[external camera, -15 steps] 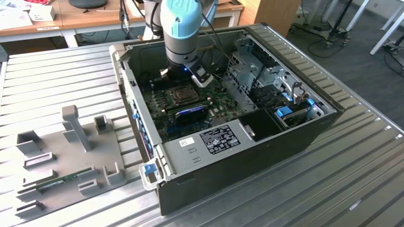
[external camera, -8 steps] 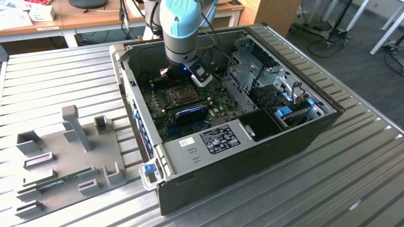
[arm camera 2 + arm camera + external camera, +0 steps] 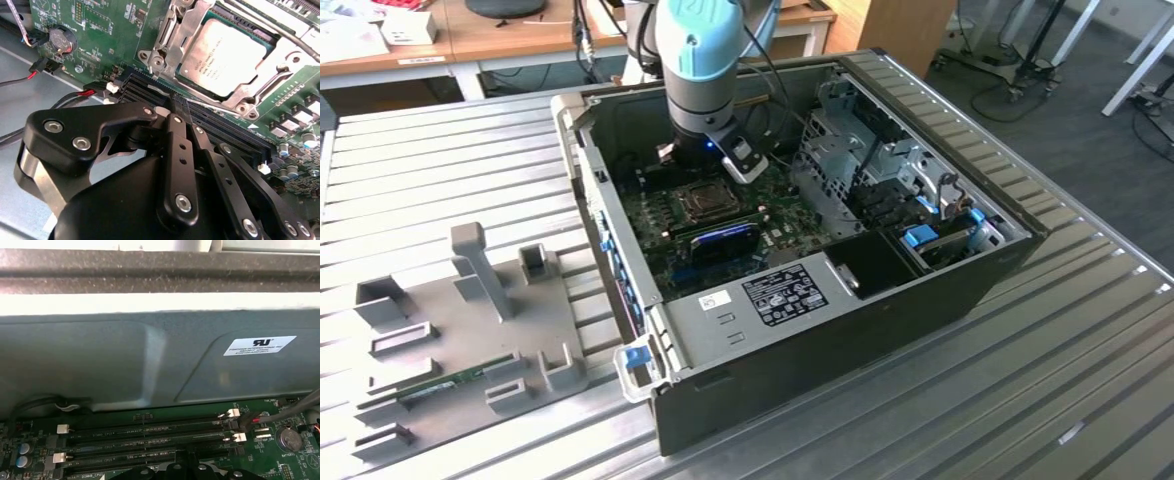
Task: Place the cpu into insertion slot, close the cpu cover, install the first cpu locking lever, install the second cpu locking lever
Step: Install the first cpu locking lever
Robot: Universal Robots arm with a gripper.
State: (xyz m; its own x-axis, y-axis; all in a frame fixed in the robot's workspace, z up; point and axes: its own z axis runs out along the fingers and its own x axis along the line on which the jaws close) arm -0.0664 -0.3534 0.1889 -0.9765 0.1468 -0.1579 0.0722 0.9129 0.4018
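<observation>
End effector (image 3: 181,106), fingers apparently pressed together, hangs over memory slots (image 3: 225,131); cpu (image 3: 222,55) lies beneath cpu cover (image 3: 175,37), near the exterior view's centre.

The pale silver cpu (image 3: 222,57) lies flat in the insertion slot (image 3: 707,201), the silver cpu cover (image 3: 292,50) apparently closed over its edges.

memory slots (image 3: 145,432), coin battery (image 3: 62,40)

A ribbed metal worktop (image 3: 1067,400) carries an open computer case (image 3: 854,330) and, toward the exterior view's left, a grey fixture plate (image 3: 440,340).
</observation>
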